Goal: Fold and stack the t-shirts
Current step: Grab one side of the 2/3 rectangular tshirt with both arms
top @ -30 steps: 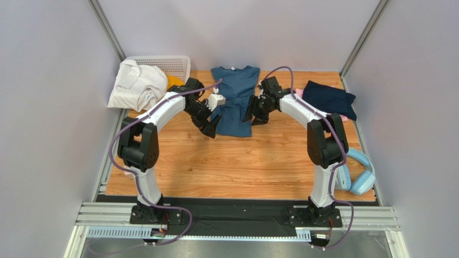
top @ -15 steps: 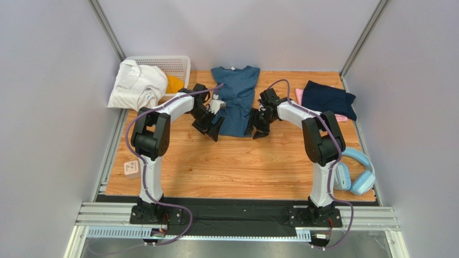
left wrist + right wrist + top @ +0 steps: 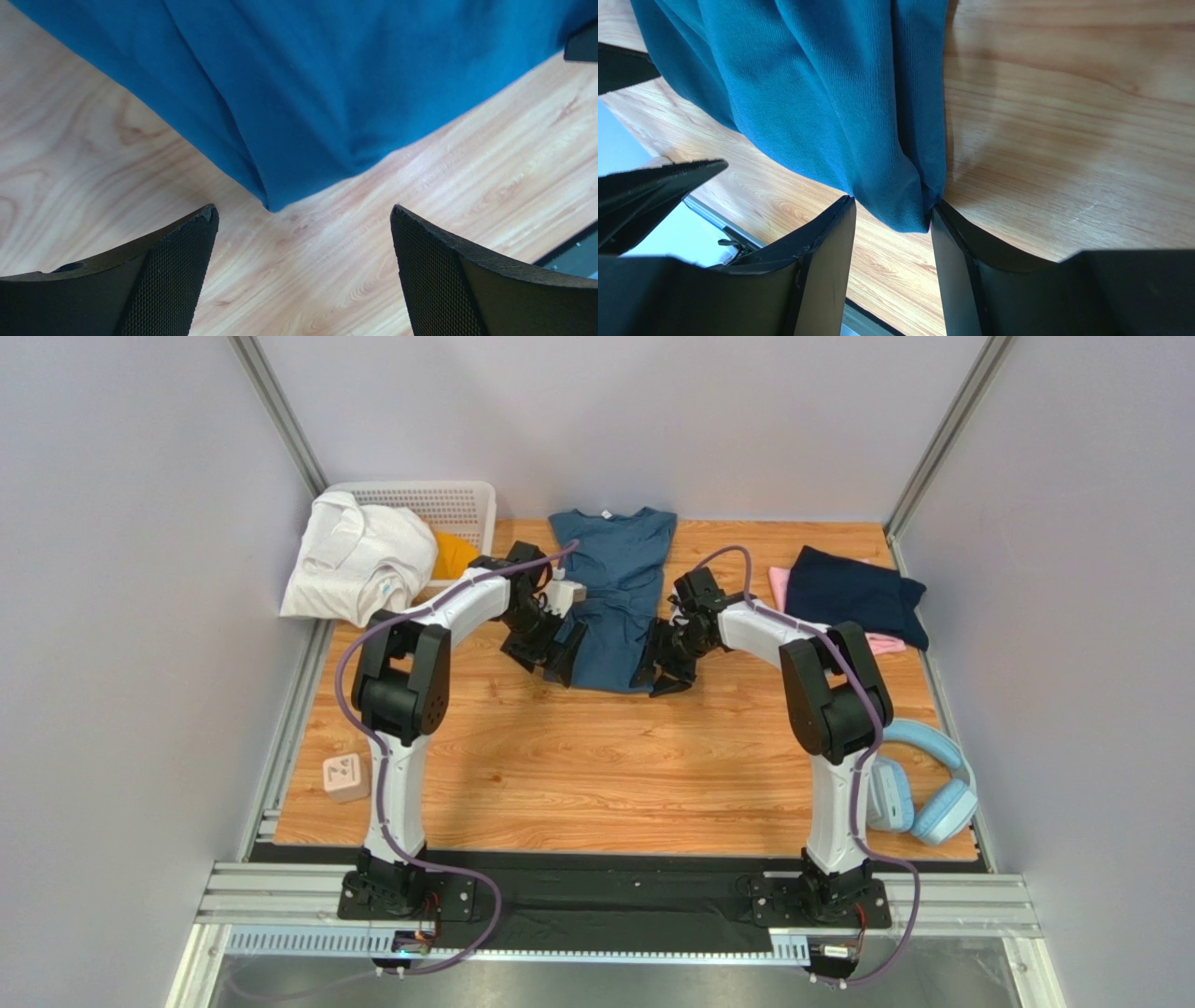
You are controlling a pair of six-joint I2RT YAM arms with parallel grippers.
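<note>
On wooden tabletop [image 3: 603, 756]: left fingers [image 3: 168, 273] wide open, empty, at slate-blue cloth t-shirt [image 3: 615, 595] corner; right fingers [image 3: 822, 280] half-open, straddling another corner.

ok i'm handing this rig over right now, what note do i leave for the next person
Left gripper: open, straddling the near-left corner of the teal shirt, no grip.
Right gripper: jaws part open around its near-right corner, not clamped.
Done: navy shirt lies folded on the pink shirt at right; teal sleeves look folded in.
Left: fold and stack the teal shirt, then the white garment and orange garment by the basket.
</note>
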